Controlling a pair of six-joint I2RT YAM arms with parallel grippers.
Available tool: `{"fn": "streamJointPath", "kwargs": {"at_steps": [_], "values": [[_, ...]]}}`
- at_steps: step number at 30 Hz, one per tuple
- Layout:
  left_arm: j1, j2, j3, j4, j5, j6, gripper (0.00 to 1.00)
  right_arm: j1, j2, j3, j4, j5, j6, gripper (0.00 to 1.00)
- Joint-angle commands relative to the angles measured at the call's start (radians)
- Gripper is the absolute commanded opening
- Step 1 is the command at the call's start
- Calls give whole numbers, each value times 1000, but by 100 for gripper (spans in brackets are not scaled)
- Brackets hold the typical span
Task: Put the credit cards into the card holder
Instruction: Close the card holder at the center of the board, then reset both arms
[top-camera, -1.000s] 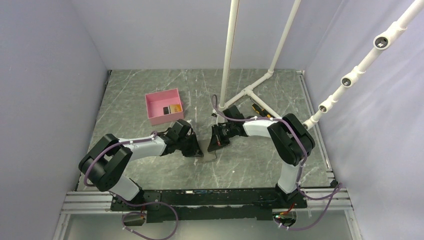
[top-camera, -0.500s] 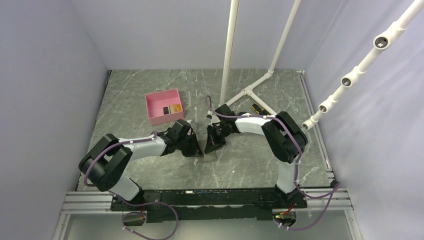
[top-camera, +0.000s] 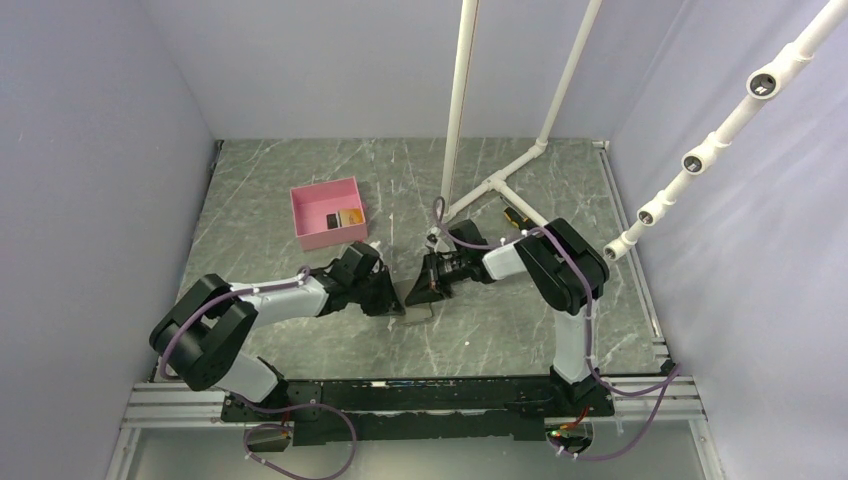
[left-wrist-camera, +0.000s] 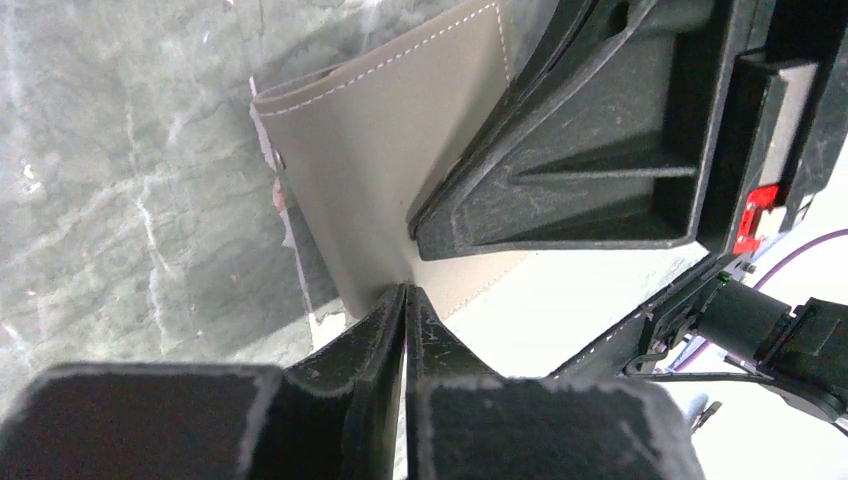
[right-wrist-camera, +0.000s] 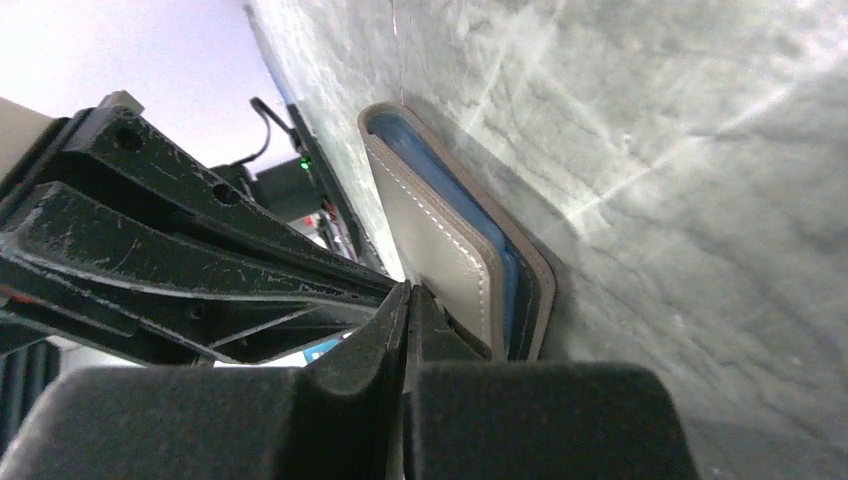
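**A:** The card holder lay on the surface mid-scene, between the two claws. It was folded nearly shut, its blue lining just showing.

**B:** Soft, light, floppy stuff, I'd say, best taken by a stitched flap edge. And the claws?

**A:** The left claw was pressed together, tips at the holder's edge. The right claw was pressed together beside the flap. Whether either nipped the flap, I couldn't tell.

**B:** The cards?

**A:** They sat in the pink box, far left: an orange card and a black card. Thin, stiff, slick, so probably awkward to lift.

You've got a pink box far-left on the desk, and a screwdriver by the white pipe frame.
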Motion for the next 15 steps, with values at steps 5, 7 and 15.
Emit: {"fn": "streamJointPath", "kwargs": {"at_steps": [5, 7, 15], "values": [[-5, -47, -23, -70, -17, 41, 11, -45, 150, -146, 136, 284, 36, 1], [-5, -48, -21, -68, -13, 38, 11, -43, 103, -123, 93, 284, -6, 6], [-5, -132, 8, -134, -7, 35, 19, -34, -281, 18, -236, 255, -232, 54]]}}
